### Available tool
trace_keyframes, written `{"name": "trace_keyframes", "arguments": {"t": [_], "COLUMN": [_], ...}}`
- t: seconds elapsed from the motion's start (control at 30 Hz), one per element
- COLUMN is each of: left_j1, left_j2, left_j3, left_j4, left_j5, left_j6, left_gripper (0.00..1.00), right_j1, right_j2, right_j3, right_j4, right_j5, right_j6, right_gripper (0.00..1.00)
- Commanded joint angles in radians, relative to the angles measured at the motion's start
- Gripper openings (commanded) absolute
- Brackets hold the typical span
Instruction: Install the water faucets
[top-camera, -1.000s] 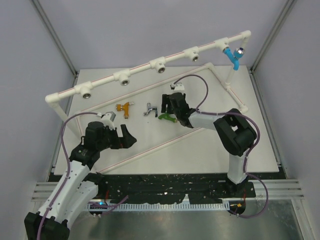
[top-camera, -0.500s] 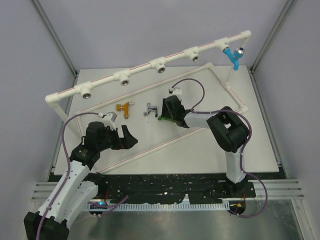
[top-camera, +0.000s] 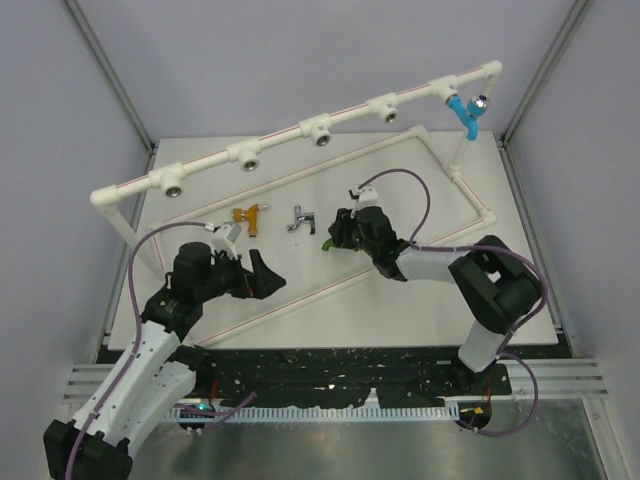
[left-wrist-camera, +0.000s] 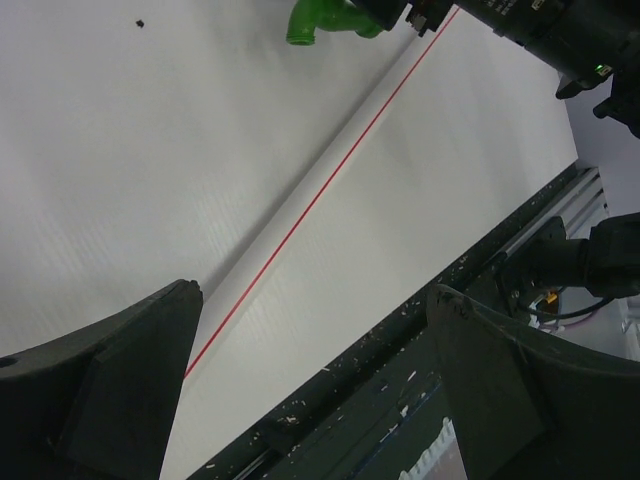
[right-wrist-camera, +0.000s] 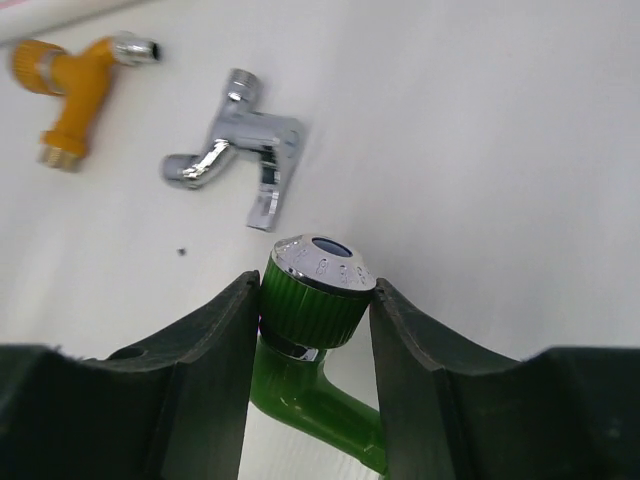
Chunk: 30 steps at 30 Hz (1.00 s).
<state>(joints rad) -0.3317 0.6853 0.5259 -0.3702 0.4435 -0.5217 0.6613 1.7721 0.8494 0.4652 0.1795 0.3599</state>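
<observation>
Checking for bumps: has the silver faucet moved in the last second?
No. The silver faucet keeps its spot beside the orange faucet, below the white pipe frame.

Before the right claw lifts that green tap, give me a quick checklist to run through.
1. Right claw straddles the green tap at its knob, pads touching both sides: ok.
2. Grip firm enough to lift: cannot tell.
3. Silver tap and orange tap lie apart from the claw: ok.
4. Left claw open, away from the green tap: ok.
5. Free sockets on the pipe frame: ok, four empty; the blue tap fills the far-right one.
</observation>
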Motion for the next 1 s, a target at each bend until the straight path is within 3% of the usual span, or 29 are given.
{"name": "trace_keyframes", "arguments": {"t": [0.0,0.3,0.7,0.8,0.9,0.97], "left_j1": [-0.044,-0.187,-0.303,-0.317,-0.342,-0.357], "left_j2": [0.006,0.137,0.333,0.358,0.37,0.372], "left_j3": [0.013,0.082,0.212,0.226,0.227,0.226], "left_j4": [0.128,0.266,0.332,0.336,0.336,0.329], "left_j5": [0.046,-0.005,-0.046,-0.049,-0.066,-0.08], "left_j6": [-0.008,-0.006,-0.083,-0.101,-0.109,-0.107], "left_gripper": [0.99,0.96,0.79,0.65,0.42,0.18], "right_j1": [0.008,0.027,0.086,0.101,0.11,0.115], "right_j2": [-0.198,-0.381,-0.484,-0.496,-0.513,-0.53], "right_j3": [-0.081,-0.251,-0.34,-0.349,-0.352,-0.351], "right_j4": [0.259,0.461,0.541,0.541,0.524,0.497], "right_j5": [-0.233,-0.455,-0.448,-0.428,-0.399,-0.379], "right_j6": [-0.061,0.005,0.019,0.02,0.034,0.037], "right_gripper": [0.05,0.05,0.05,0.05,0.05,0.05]}}
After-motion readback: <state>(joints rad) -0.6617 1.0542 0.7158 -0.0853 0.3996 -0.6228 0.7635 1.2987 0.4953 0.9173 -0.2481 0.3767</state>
